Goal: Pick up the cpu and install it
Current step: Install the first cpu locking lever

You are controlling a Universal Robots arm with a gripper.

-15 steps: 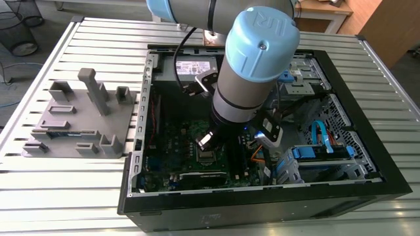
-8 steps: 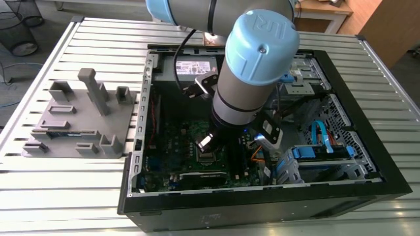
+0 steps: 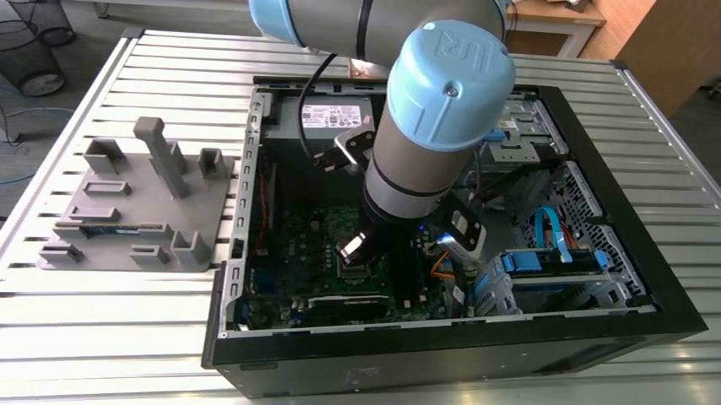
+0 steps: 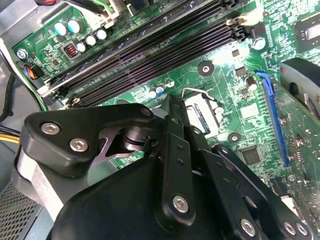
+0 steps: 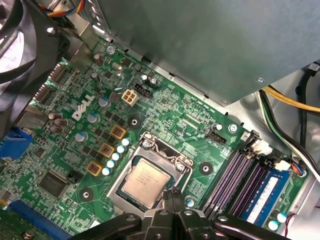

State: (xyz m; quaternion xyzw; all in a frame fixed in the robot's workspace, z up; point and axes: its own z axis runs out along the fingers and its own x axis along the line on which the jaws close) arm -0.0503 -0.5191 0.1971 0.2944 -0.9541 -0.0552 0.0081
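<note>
Tool (image 5: 173, 191) closed tight and empty, hovering at edge of cpu (image 5: 146, 182) lying flat within socket (image 5: 125, 167) on motherboard (image 5: 190, 125)

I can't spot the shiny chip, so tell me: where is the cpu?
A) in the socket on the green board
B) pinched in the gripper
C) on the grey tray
A: in the first wrist view the cpu lies flat in the silver-framed socket on the green motherboard.
</note>
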